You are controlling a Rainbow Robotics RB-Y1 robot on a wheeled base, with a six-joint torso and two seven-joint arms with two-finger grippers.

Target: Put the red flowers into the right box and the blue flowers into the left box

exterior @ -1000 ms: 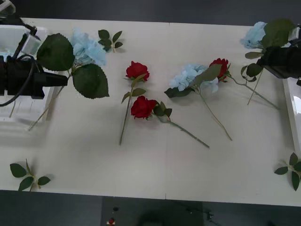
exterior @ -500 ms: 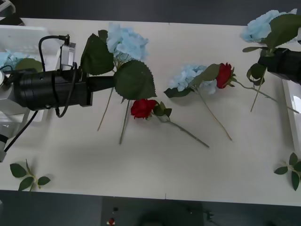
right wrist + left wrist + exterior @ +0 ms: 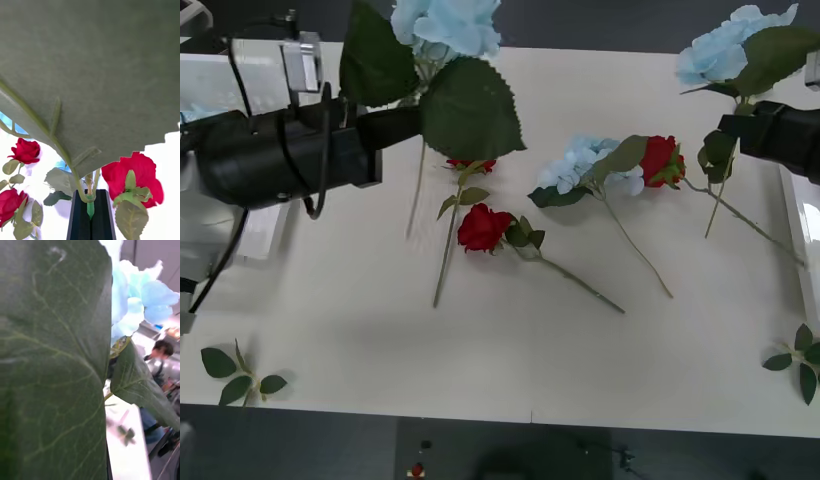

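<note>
The left tool is clamped on the stem of a blue flower, just below its two broad leaves, and holds it upright and clear of the desk, near the back edge and left of centre. We judge the grip high on the stem keeps the soft cluster uncrushed and lets the long stem hang free. The left box sits at the far left, partly behind the arm, well apart from the held flower; that flower is not yet delivered. In the left wrist view a large leaf covers the lens, with pale-blue petals beside it. The right tool is at the right edge, likewise closed on a second blue flower; the right wrist view shows its black fingers pinching the green stem, a leaf blocking most of the frame. This flower hangs beside the right box, which we judge the wrong destination for blue. On the desk lie a third blue flower with a red rose touching it, a rose at centre, and one partly hidden under the lifted leaf. Leaf sprigs lie at the front corners.
</note>
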